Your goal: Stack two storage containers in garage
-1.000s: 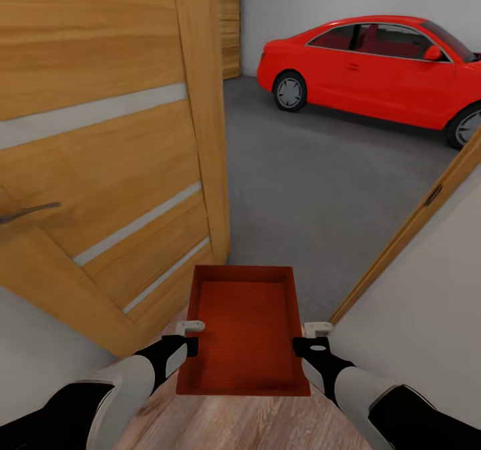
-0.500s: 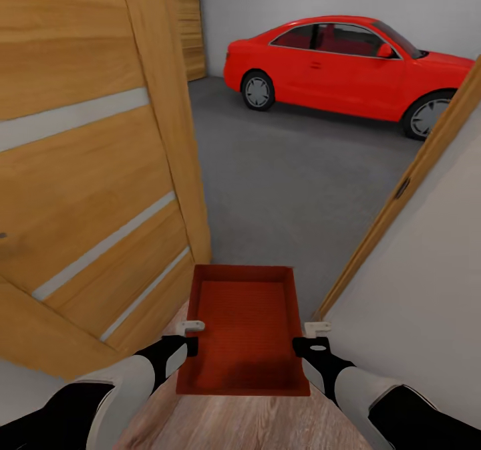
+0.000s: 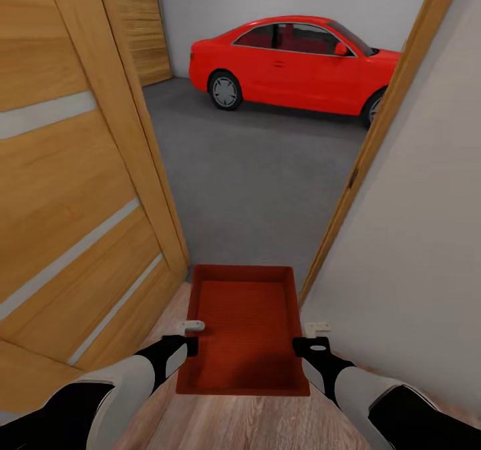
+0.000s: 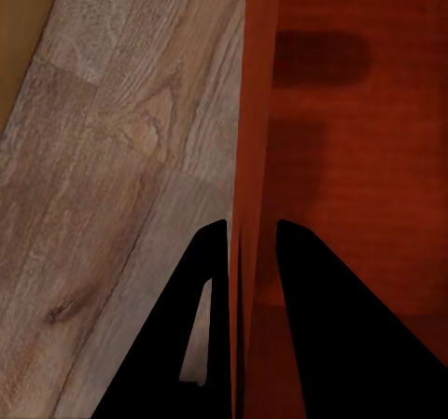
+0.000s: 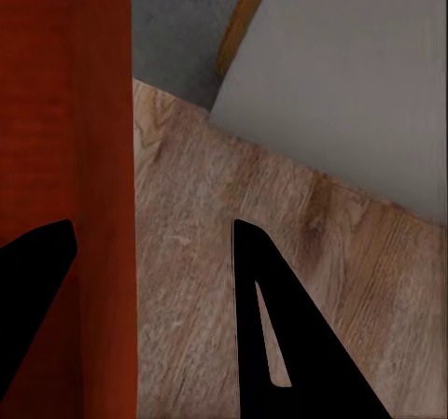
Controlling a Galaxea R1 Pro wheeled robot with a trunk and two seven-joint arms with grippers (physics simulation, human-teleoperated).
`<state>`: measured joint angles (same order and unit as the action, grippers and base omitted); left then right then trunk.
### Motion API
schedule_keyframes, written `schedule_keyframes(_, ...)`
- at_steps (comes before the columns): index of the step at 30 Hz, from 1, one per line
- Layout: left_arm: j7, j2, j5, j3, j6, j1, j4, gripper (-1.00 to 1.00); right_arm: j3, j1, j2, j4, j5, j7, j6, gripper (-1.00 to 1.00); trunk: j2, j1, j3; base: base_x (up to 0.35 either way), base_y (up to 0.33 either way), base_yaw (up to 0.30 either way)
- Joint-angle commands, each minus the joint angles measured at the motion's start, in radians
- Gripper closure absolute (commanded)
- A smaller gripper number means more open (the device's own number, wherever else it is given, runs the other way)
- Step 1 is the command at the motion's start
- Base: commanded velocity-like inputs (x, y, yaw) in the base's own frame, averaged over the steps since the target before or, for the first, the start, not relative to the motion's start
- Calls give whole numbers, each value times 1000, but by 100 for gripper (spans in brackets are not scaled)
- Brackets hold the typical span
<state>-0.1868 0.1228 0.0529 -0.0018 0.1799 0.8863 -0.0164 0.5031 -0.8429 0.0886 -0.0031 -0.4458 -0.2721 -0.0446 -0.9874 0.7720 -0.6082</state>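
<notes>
- Bin (image 3: 244, 329), orange-red and lidless, is held level between both arms in front of the robot, over the wood-plank floor (image 3: 234, 423) at a doorway threshold.
- Its long axis is pointed ahead toward the garage; the ribbed inside is seen to hold nothing.
- Left gripper (image 3: 190, 336) is set at the bin's left long wall; in the left wrist view its two dark fingers (image 4: 205, 344) are seen closed on that thin wall (image 4: 252, 158), one finger outside and one inside.
- Right gripper (image 3: 312, 338) is set at the right long wall; in the right wrist view the jaws are seen wide apart, one finger (image 5: 280, 335) well outside the wall over the planks and the other over the bin (image 5: 65, 111), so a firm hold on the wall cannot be told.
- Open wooden door (image 3: 73, 169) with pale glass slits is seen at the left, and a white wall (image 3: 414, 222) with a wooden frame edge at the right.
- Grey concrete floor (image 3: 254, 176) is seen beyond the threshold, with a red car (image 3: 287, 62) parked at the far white wall.
</notes>
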Motion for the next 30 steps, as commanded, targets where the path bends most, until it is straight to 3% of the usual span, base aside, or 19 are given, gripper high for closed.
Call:
schedule_keyframes(1,-7,0,-1,-6,6,0,-2,100,7,-1,0,2,-12,-4,-5,100,-1,0,-1,0,0,-258)
schedule_keyframes(20,-7,0,-1,-6,6,0,-2,100,6,-1,-3,2,-11,-1,-6,100,-1,0,-1,145,226,-19)
schedule_keyframes(30,-7,0,-1,-6,6,0,-2,100,7,-1,2,2,-11,-5,-8,100,-1,0,1,35,36,-126)
